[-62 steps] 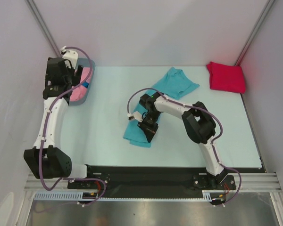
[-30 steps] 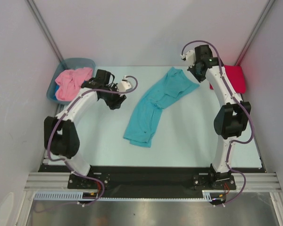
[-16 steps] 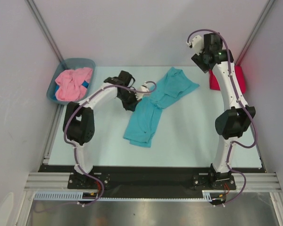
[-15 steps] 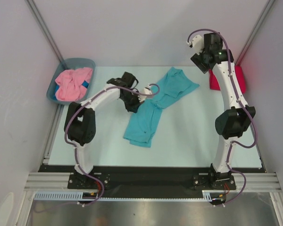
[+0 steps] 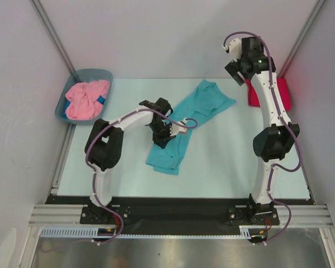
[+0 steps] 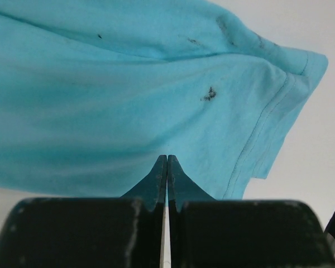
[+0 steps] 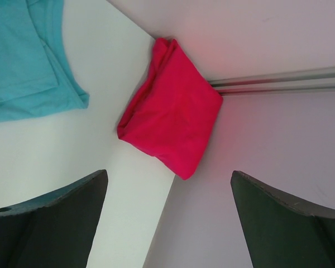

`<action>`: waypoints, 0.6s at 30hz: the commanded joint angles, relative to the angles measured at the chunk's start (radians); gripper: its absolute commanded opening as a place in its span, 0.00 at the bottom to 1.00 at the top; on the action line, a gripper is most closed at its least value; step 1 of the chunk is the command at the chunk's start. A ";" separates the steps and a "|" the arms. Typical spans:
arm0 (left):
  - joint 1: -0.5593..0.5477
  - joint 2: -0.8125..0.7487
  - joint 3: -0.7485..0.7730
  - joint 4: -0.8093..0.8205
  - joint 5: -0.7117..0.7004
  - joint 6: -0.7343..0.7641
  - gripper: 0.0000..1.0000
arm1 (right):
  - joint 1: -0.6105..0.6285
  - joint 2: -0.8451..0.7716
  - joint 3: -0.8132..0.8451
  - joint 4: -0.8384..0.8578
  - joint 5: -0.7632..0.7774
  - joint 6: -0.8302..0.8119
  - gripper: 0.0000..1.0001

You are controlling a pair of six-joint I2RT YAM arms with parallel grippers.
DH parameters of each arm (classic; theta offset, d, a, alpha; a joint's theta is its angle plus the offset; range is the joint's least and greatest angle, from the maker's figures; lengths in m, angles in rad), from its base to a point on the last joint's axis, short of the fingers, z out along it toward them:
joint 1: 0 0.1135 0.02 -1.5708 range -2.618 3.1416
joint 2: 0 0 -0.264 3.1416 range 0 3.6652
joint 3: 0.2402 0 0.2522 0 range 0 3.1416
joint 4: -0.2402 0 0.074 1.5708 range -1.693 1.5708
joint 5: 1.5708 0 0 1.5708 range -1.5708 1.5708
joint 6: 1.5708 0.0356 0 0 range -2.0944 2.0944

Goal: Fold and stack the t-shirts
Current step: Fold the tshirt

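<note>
3 t-shirts: turquoise tee (image 5: 173,151) on bench (image 5: 223,162), crimson tee (image 7: 170,125) folded, pink tee (image 5: 85,99) in tub (image 5: 95,73). Left jaws together, right jaws apart.

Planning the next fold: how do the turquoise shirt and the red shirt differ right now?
The turquoise shirt lies stretched out, rumpled and unfolded, in the middle of the table; the red shirt is a compact folded bundle in the far right corner. The shut left gripper is at the turquoise shirt; the open right gripper hangs above the red shirt, clear of it. Neither gripper rests on it.
</note>
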 commanded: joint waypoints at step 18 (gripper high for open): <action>-0.002 0.122 -0.018 -0.074 0.123 0.064 0.01 | 0.034 -0.018 0.040 0.033 0.044 0.010 1.00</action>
